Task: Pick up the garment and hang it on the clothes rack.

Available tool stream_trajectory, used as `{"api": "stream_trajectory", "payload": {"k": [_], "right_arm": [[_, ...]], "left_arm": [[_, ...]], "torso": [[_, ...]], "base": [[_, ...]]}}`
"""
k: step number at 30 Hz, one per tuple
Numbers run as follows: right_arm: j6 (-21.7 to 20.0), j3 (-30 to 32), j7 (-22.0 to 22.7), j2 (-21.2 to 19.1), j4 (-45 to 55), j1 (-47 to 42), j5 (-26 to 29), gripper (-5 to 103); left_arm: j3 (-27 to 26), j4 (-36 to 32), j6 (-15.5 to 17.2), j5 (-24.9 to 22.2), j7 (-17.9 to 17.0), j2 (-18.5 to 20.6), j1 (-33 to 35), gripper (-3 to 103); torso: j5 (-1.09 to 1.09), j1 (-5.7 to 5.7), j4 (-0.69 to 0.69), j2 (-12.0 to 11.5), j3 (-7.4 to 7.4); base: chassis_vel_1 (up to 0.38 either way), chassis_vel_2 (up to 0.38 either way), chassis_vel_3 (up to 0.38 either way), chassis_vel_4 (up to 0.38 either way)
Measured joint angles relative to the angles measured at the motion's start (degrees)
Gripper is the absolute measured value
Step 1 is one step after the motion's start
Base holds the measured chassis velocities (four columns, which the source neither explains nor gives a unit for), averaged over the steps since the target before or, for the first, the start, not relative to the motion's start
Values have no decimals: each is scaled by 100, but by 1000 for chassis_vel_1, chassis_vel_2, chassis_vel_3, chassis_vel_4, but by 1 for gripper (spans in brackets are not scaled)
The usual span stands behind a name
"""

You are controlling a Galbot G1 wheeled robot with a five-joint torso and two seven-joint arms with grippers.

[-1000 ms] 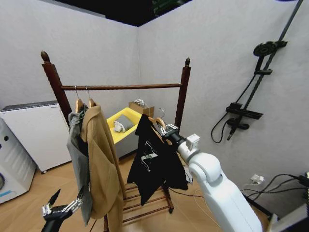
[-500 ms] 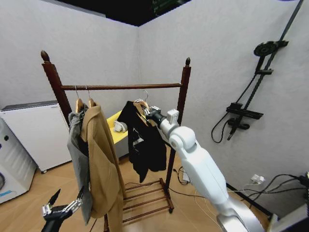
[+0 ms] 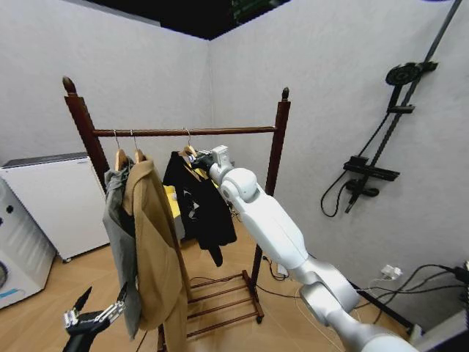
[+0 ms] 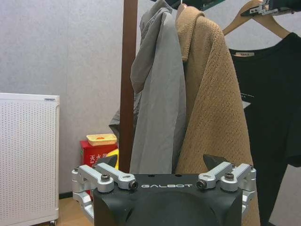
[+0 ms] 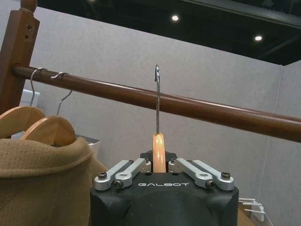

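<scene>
Since a second ago I've carried the garment point(image 3: 196, 202) from the rack's right post up and leftward — the right arm is now stretched out high, almost straight. Nearest me, the left gripper point(image 3: 94, 317) hangs low by my base, fingers spread and holding nothing; I read "GALBOT" on its housing point(image 4: 167, 186). It hasn't budged. Farther out, the right gripper point(image 5: 159, 163) has its fingers pinched on the wooden hanger's point(image 5: 159, 151) neck, the same "GALBOT" lettering beneath. The hook point(image 5: 157, 96) stands upright just before the clothes rack point(image 3: 176, 133) rail — whether it touches, I can't tell. The black top hangs beside the tan coat point(image 3: 155, 242) and grey jacket point(image 3: 117, 235).
</scene>
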Motion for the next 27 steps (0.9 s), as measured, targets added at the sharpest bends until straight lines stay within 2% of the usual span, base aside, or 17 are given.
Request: {"api": "stream_trajectory", "payload": {"k": [8,11,19,27], "right_arm": [[124,-208,147,422,-563,506,35,10],[122,-187,226,750,-1011,718,62,10],[152,-36,298,829,-1367,746,76,10],[153,-13,244,601,-1332,618,76,10]], "left_arm": [[0,0,0,0,1,0,0,100],[0,0,0,0,-1,0,0,100],[0,0,0,0,0,0,0,100],[0,0,0,0,0,0,0,100]], "torso": [[-1,0,1,0,0],[-2,0,1,0,0],[1,-1,1,1,-1],[1,-1,-1,1,-1]], "base": [[0,0,0,0],[0,0,0,0],[0,0,0,0],[0,0,0,0]]}}
